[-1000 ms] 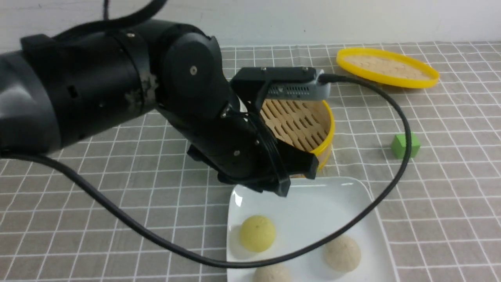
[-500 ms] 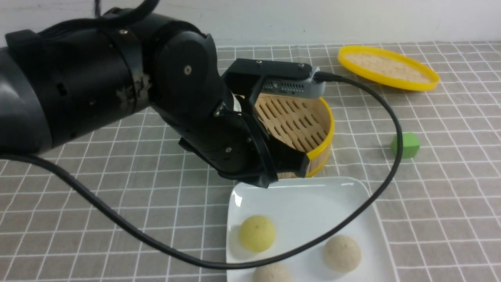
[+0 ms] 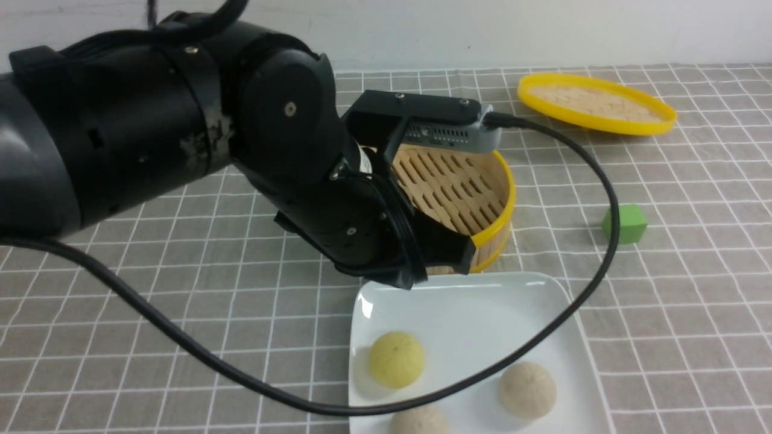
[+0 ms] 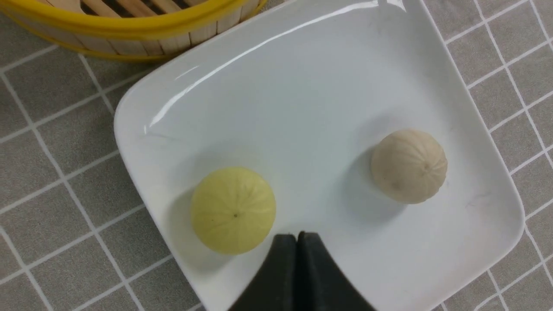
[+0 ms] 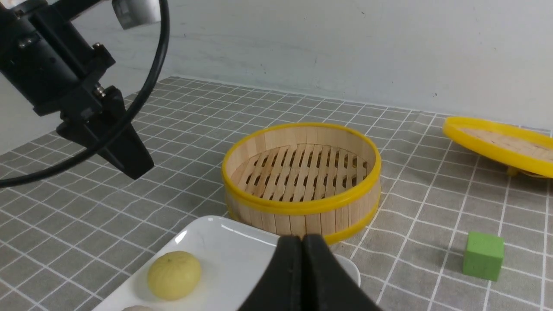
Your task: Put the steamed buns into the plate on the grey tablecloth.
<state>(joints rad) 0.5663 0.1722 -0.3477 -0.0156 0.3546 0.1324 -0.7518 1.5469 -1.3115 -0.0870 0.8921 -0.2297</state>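
My left hand (image 4: 297, 242) has its fingertips pressed flat together with nothing between them. In the front view it hangs over the far edge of the plate (image 3: 476, 304), just in front of the bamboo steamer basket (image 3: 476, 181). My right hand (image 5: 303, 244) is likewise closed and empty; I see it only in its own wrist view, looking across the plate's corner toward the basket.

All three steamed buns lie in the white square plate. The pale yellow bun (image 3: 396, 359) sits on the plate's left side, nearest my left hand. One beige bun (image 3: 527, 389) sits to the right of it, well apart. The second beige bun (image 3: 419, 422) is between them at the near edge, cut off by the bottom of the front view.

The plate rests on the grey tablecloth (image 3: 181, 289) that covers the counter, with its far edge just beside the basket. The basket holds nothing but its slats. Its yellow-rimmed lid (image 3: 597, 103) lies far right, tilted with one side raised. A green cube (image 3: 625, 223) stands on the cloth right of the basket, apart from it. A black cable (image 3: 610, 199) loops from my left wrist camera across the plate.
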